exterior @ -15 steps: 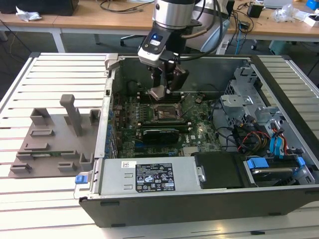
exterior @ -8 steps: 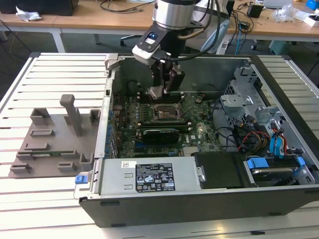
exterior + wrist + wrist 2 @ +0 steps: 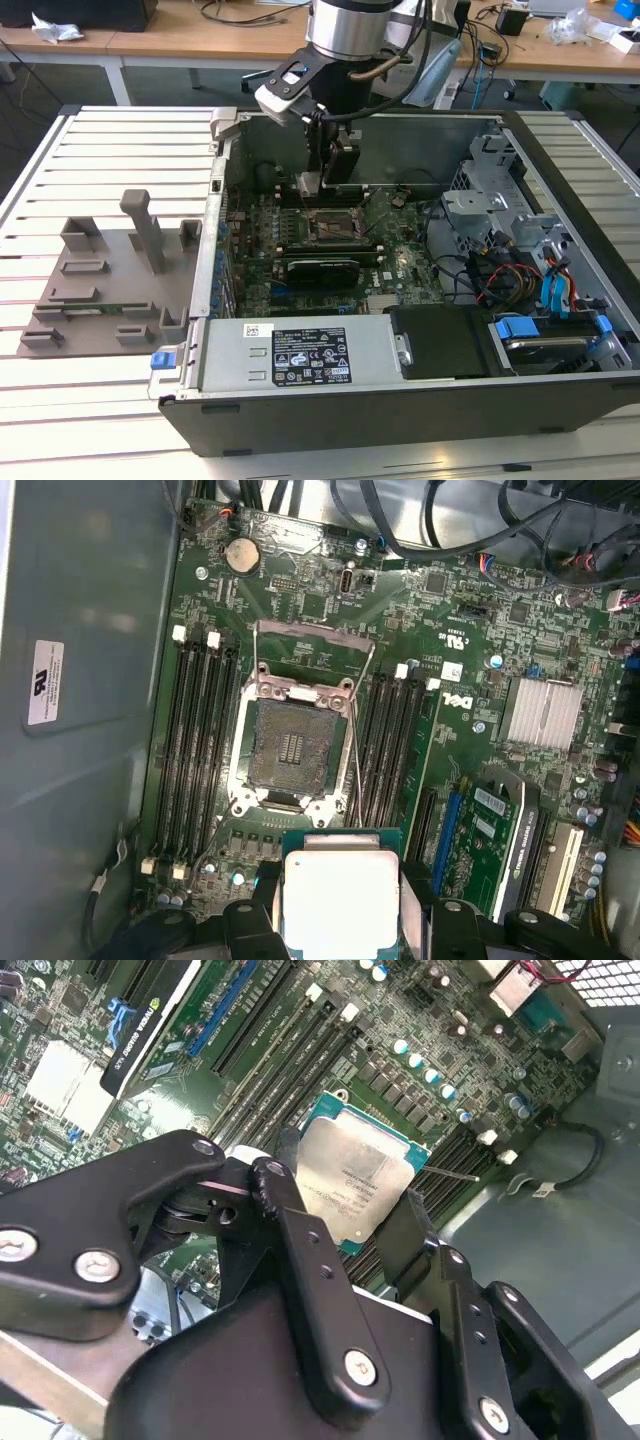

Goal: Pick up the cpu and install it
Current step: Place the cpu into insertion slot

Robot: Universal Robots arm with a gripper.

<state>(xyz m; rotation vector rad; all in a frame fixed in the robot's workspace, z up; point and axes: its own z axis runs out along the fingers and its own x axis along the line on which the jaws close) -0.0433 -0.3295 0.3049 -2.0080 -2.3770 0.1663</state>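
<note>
First wrist view: claw (image 3: 345,925) clamped on the cpu (image 3: 340,900), held flat over the motherboard (image 3: 450,610), just beside the open socket (image 3: 295,750).

Silver cylindrical arm (image 3: 348,28) is trailing black cables (image 3: 428,35); black-linked claw (image 3: 345,1200) is carrying bright round screws (image 3: 362,1365) throughout.
</note>
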